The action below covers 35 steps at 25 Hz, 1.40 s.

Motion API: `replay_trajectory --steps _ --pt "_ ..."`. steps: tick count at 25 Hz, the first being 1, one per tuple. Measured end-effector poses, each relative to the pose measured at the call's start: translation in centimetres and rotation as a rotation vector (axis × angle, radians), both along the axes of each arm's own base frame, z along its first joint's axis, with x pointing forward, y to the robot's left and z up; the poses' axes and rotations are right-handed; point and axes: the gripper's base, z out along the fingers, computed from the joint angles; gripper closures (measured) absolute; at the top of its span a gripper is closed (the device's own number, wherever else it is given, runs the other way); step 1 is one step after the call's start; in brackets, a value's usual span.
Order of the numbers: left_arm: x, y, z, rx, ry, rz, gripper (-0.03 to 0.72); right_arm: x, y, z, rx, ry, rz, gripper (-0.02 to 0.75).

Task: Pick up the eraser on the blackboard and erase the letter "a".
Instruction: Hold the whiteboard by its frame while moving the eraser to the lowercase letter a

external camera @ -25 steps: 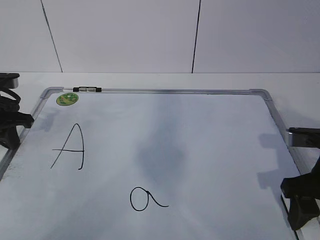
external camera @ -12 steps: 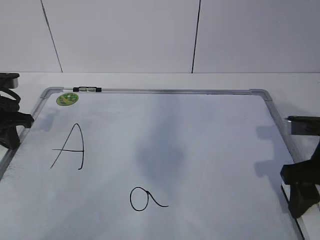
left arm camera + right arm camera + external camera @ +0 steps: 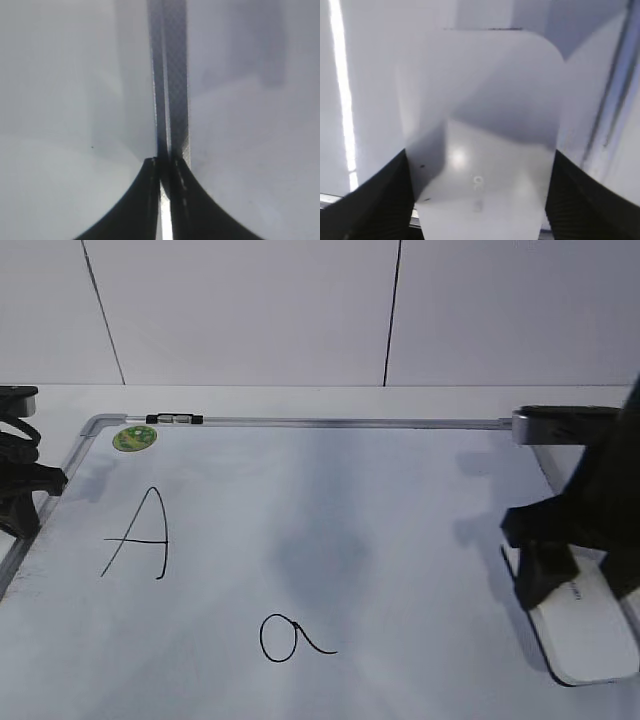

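- At the right edge of the blackboard (image 3: 400, 500), the eraser (image 3: 585, 625) is seen in the right gripper, just inside the grey frame.
- The right gripper (image 3: 575, 560) is holding the eraser; in the right wrist view its jaws are spread wide, one on each side of the eraser (image 3: 482, 145).
- The letter "a" (image 3: 292, 638) is seen unerased, well apart from the eraser.
- The left gripper (image 3: 165, 172) is positioned at the board's left frame, jaws closed on nothing.
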Motion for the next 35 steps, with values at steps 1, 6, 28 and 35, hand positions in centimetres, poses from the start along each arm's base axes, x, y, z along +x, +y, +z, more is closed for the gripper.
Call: replay_trajectory --steps 1,6,28,35 --pt "0.0 0.0 0.0 -0.001 0.000 0.001 0.672 0.1 1.2 0.1 0.003 -0.008 0.032 0.195" --pt "0.0 0.0 0.0 -0.003 0.000 0.002 0.673 0.9 6.8 -0.6 0.012 -0.014 0.160 0.195" --pt "0.0 0.0 0.0 -0.004 0.000 0.004 0.673 3.6 17.1 -5.5 -0.071 0.071 0.361 0.195" --pt "0.0 0.0 0.0 -0.006 0.000 0.005 0.673 0.0 23.9 -5.5 -0.055 0.031 0.544 0.195"
